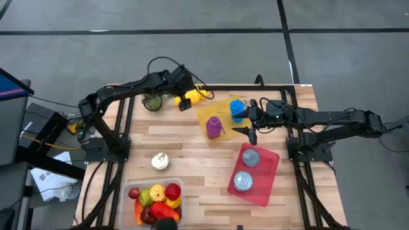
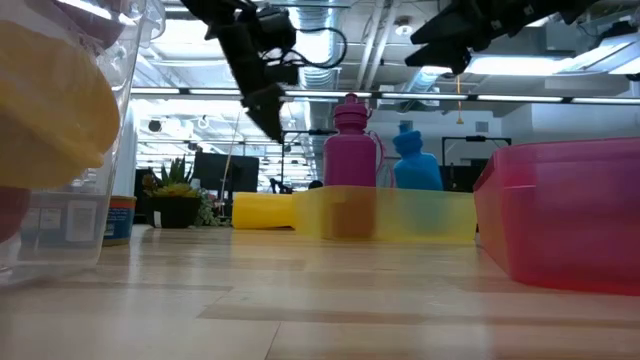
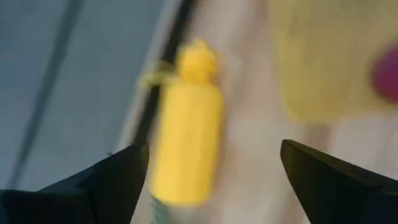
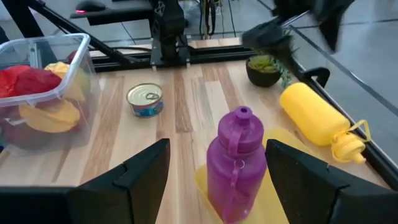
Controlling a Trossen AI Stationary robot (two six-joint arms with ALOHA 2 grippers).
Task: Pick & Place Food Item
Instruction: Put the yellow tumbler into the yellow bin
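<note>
Several toy food items (image 1: 156,199) lie in a clear bin (image 1: 128,206) at the table's near edge. A yellow bottle (image 1: 195,97) lies on its side at the far edge. My left gripper (image 1: 183,91) hangs open above it, its fingers well clear of the bottle (image 3: 186,137). My right gripper (image 1: 246,131) hovers open near the yellow tray (image 1: 206,113), just right of the purple bottle (image 4: 235,165), holding nothing.
Purple (image 1: 214,126) and blue (image 1: 238,108) bottles stand in the yellow tray. A red tray (image 1: 271,182) holds two cans. A lone can (image 1: 160,161) sits left of centre and a small plant pot (image 1: 152,102) at the far left. Bare wood lies mid-table.
</note>
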